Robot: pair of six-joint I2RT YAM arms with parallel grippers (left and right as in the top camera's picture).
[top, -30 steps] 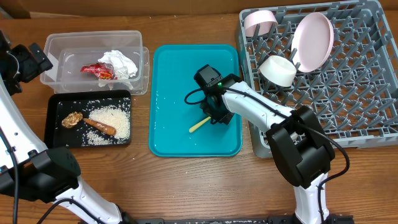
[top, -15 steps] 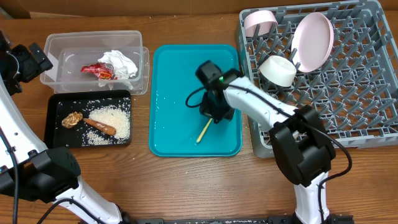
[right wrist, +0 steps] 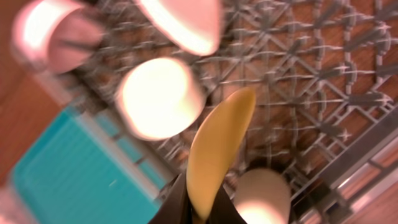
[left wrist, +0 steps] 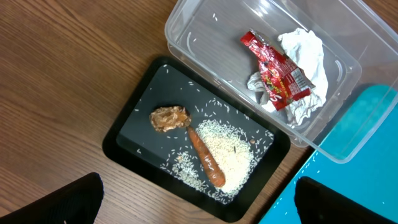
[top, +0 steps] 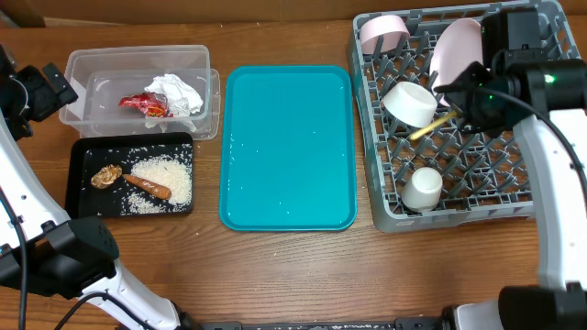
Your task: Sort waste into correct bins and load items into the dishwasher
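Tub [top: 83, 69] left, tray [top: 287, 147] centre, rack [top: 486, 174] right

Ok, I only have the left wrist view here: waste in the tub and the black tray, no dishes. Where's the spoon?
Observer: The right tool holds the pale yellow spoon over the grey rack.
Operator: Anything loaded in that rack?
Observer: A plate on edge, a pink-tinted bowl, a white bowl and a small cup.
Operator: And the teal tray, beyond the corner I see?
Observer: In the overhead view no object lies on the teal tray.
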